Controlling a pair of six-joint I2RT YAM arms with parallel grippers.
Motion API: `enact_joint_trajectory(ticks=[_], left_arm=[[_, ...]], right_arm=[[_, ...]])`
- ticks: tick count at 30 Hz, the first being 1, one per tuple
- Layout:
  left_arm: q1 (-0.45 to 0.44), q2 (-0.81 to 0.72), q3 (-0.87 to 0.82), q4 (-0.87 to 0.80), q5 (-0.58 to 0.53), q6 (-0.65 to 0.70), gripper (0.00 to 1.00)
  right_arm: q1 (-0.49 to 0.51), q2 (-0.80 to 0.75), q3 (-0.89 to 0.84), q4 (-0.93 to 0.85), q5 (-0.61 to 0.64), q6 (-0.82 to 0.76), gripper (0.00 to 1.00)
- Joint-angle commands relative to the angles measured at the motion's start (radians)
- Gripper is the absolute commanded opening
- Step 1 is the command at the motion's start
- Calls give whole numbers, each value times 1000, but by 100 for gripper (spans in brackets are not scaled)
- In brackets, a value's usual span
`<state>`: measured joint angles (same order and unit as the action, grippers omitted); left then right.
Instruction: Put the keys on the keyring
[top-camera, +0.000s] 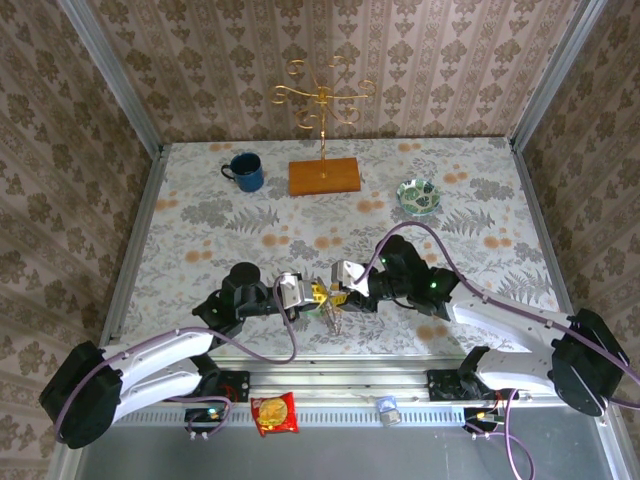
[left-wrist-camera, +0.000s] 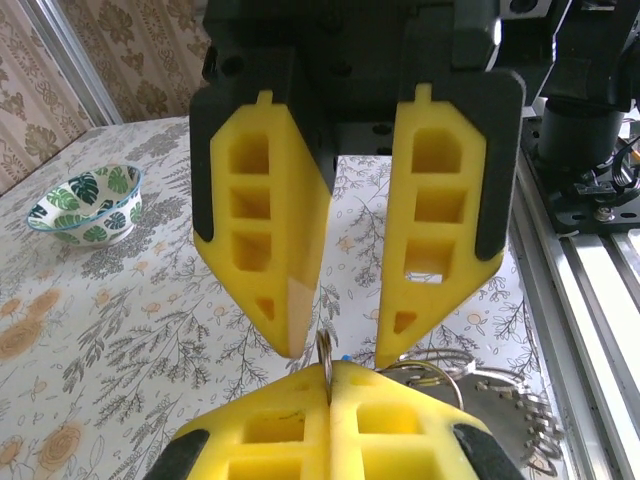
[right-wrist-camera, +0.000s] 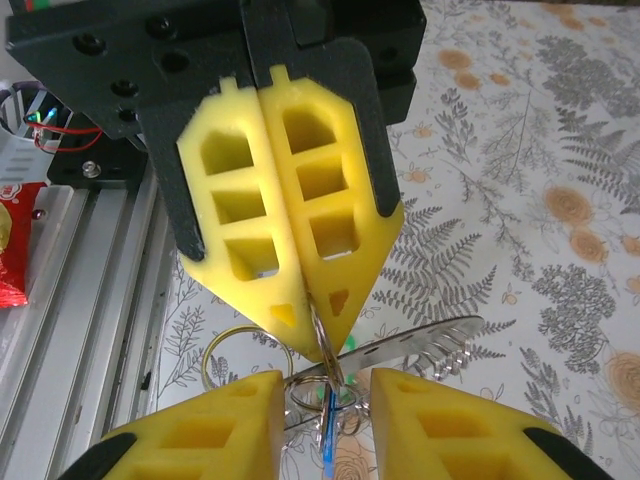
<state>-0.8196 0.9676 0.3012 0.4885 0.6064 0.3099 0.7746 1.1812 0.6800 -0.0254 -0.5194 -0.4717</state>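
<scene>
Left gripper: The left gripper (right-wrist-camera: 312, 315) has its yellow foam fingers pressed tight together on the rim of the thin round silver metal keyring (left-wrist-camera: 325, 348). It holds the keyring up on its edge so the other arm can get at it.
Right gripper: The right gripper (left-wrist-camera: 342, 352) faces it, tip to tip. Its yellow fingers are spread apart, with the top of the keyring in the gap. They do not seem to be squeezing anything.
Where the keyring is: Near the front edge of the flowery table (top-camera: 200, 240), in the middle, between the two arms. It looks held up off the table.
Keys: A flat silver metal key with teeth (right-wrist-camera: 425, 342) sticks out just under the pinch. A small bright blue bit (right-wrist-camera: 328, 440) hangs below. It may be a key's plastic head, but I cannot tell. More silver rings and keys bunch beside the left fingers.
Is the key on: I cannot tell if the silver key is on the keyring or just lying against it.
Why one arm holds: A firm pinch stops the thin keyring from spinning, so the free arm can work a key onto it.
Next move, my guess: The right fingers must close on a key's flat sides.
What could go wrong: The thin wire could twist out of the soft foam.
Far side: A dark blue mug (top-camera: 243, 172), a brown wooden block with a gold wire stand (top-camera: 323, 175) and a green leafy bowl (left-wrist-camera: 88, 205) sit well apart from the work.
</scene>
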Motion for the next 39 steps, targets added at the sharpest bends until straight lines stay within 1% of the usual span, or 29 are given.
enact_joint_trajectory(ticks=[1, 4, 7, 9, 10, 12, 17, 21, 24, 27, 30, 33, 34, 35, 39], left_arm=[[-3, -1, -11, 67, 52, -7, 0], [-3, 2, -11, 71, 65, -6, 0], [-3, 2, -13, 72, 66, -5, 0], [-4, 2, -13, 72, 66, -5, 0], [-3, 1, -13, 71, 66, -5, 0], [-3, 1, -13, 71, 64, -2, 0], [-3, 0, -9, 61, 61, 8, 0], [-3, 8, -4, 59, 73, 8, 0], [-2, 8, -2, 59, 78, 6, 0], [-3, 6, -4, 63, 79, 0, 0], [-2, 1, -5, 60, 73, -3, 0], [-3, -6, -3, 39, 43, -7, 13], [-3, -10, 0, 21, 6, -3, 17], [-3, -15, 7, -2, -5, 4, 20], [-5, -17, 50, -125, -11, 47, 20]], right_arm=[[-5, 15, 34, 13, -39, -13, 26], [-5, 17, 39, 15, -44, -16, 21], [-5, 16, 44, 18, -50, -19, 18], [-4, 15, 48, 16, -48, -22, 20], [-5, 14, 50, 10, -44, -25, 23], [-5, 6, 53, -1, -35, -32, 27], [-5, -16, 56, -37, -24, -46, 28], [-4, -25, 51, -32, -43, -40, 26], [-5, -13, 56, -28, -60, -36, 20], [-5, 6, 68, -30, -79, -37, 12], [-5, 22, 83, -55, -85, -53, 0], [-5, 27, 99, -88, -80, -73, 0], [-5, 28, 107, -104, -74, -80, 0], [-4, 31, 118, -126, -64, -91, 0], [13, 55, 178, -247, -17, -154, 0]])
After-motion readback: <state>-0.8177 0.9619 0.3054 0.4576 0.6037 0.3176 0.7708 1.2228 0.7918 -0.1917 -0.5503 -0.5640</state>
